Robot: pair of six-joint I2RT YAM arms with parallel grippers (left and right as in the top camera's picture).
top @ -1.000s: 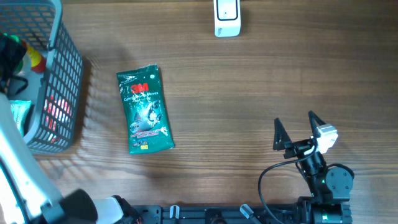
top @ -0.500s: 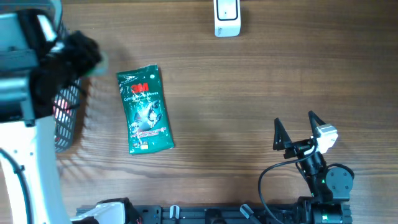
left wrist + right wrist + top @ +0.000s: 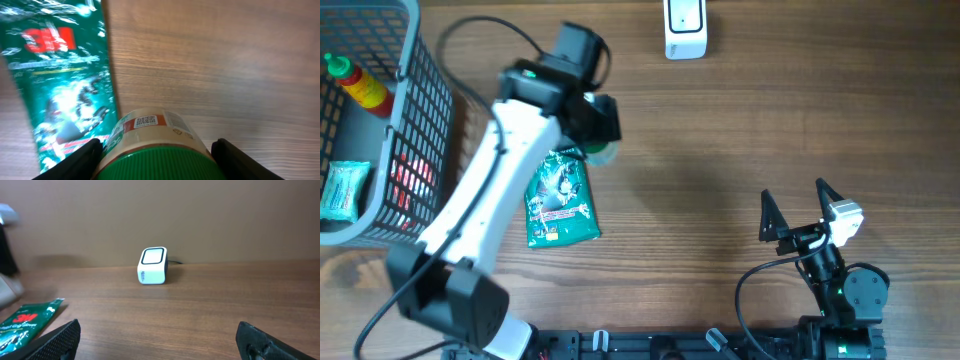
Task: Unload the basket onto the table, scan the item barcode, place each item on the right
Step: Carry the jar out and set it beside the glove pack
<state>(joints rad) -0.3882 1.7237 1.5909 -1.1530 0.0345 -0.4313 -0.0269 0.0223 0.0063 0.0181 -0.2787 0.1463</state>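
Wood-grain table (image 3: 720,150) is showing in every view, with the white scanner (image 3: 685,28) sitting at its twelve o'clock edge and a grey wire basket (image 3: 420,130) standing at nine o'clock. The left gripper (image 3: 157,167) is clamping a green-capped jar (image 3: 150,125) between its two fingers, holding it above the upper end of a green 3M packet (image 3: 560,200), roughly at ten o'clock from the table's middle. The right gripper (image 3: 792,195) is waiting at four o'clock with its fingers spread wide and nothing between them. The scanner is lying toward one o'clock from the jar, well apart from it. The printed code patch (image 3: 145,121) is showing on the jar's label and appears to be pointing away from the cap, so the likely failure is the code arriving turned away from the scanner's window and giving no read. The jar is also round and smooth-looking and gripped near the lid, so a fast swing or wrist roll may be letting it twist or slip, dropping onto the packet below and rolling off.
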